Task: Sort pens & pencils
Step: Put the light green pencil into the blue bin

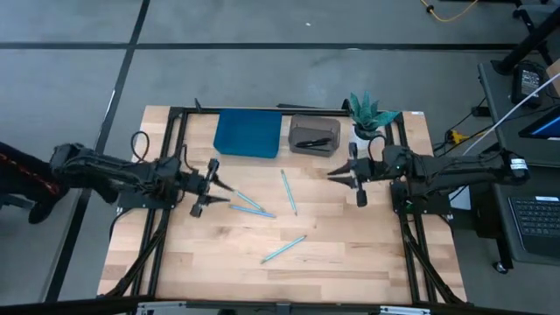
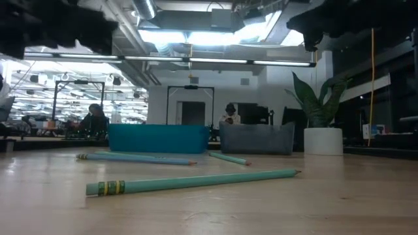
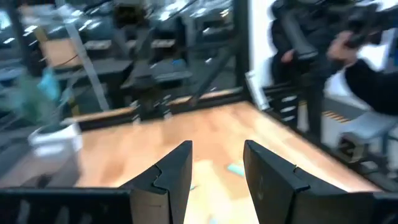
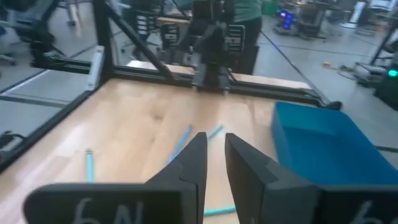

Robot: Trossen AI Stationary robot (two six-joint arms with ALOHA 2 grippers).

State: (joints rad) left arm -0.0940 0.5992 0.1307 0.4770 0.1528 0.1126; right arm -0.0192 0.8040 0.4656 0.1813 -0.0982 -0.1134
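While black pens (image 1: 312,142) already lie in the grey bin (image 1: 314,134), four pencils (image 1: 288,192) remain on the wood before the blue tray (image 1: 248,133) — both the left gripper (image 1: 213,186) and right gripper (image 1: 344,175) hover empty, fingers slightly parted — so a pencil pickup seems next.

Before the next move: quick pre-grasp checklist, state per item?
1. Pens sorted: ok. Black pens lie in the grey tray.
2. Pencils sorted: not ok. Light-blue pencils lie loose on the table; the blue bin looks empty.
3. Left gripper free: ok. Open, empty, above the table beside the nearest pencils.
4. Right gripper free: ok. Fingers slightly apart, holding nothing.
5. Arms apart: ok. The grippers face each other with pencils between.
6. Potted plant clear of right arm: ok.
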